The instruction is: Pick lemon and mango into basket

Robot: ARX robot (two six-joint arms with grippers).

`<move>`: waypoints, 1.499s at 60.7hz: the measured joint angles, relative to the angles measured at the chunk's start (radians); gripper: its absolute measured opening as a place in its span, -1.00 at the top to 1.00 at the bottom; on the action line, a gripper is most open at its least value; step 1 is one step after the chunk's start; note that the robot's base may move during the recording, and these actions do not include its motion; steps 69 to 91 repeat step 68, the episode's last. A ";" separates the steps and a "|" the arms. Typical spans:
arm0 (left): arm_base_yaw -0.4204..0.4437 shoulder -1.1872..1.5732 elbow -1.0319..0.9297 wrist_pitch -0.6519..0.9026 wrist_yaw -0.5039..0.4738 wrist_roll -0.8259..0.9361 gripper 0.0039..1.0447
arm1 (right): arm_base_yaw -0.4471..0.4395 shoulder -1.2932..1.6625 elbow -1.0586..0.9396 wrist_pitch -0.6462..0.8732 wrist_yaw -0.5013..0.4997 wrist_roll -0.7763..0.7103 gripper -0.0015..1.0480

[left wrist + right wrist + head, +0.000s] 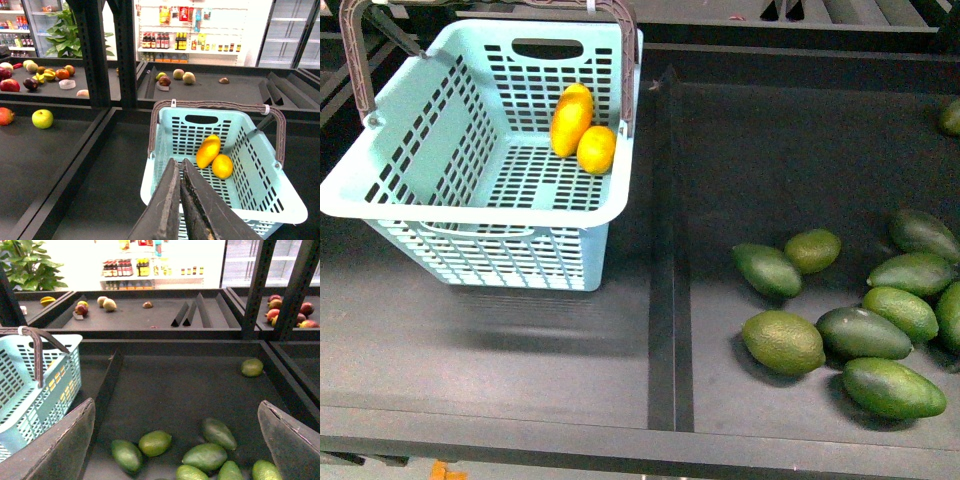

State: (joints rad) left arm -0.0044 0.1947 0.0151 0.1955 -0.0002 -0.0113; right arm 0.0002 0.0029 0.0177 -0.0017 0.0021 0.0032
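Dark green fruits (205, 456) lie scattered on the black worktop (520, 340) beyond the wide-spread right pincer (175, 440). Beyond the left pincer (181, 200), its fingers pressed together and empty, the mango (208, 150) and lemon (222, 166) lie touching inside the basket (280, 200).

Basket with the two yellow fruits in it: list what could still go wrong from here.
1. The pale turquoise slotted plastic basket sits level; the small oval yellow lemon and long yellow-orange mango may roll.
2. The shut left claw hovers short of its rim; reaching forward could knock it.
3. The open right claw hangs short of dark green oval fruits and might grab one.
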 joint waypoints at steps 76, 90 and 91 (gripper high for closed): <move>0.000 -0.188 0.000 -0.195 0.000 0.002 -0.87 | 0.000 0.000 0.000 0.000 0.000 0.000 -0.83; 0.000 -0.188 0.000 -0.195 0.000 0.002 -0.87 | 0.000 0.000 0.000 0.000 0.000 0.000 -0.83; 0.000 -0.188 0.000 -0.195 0.000 0.002 -0.87 | 0.000 0.000 0.000 0.000 0.000 0.000 -0.83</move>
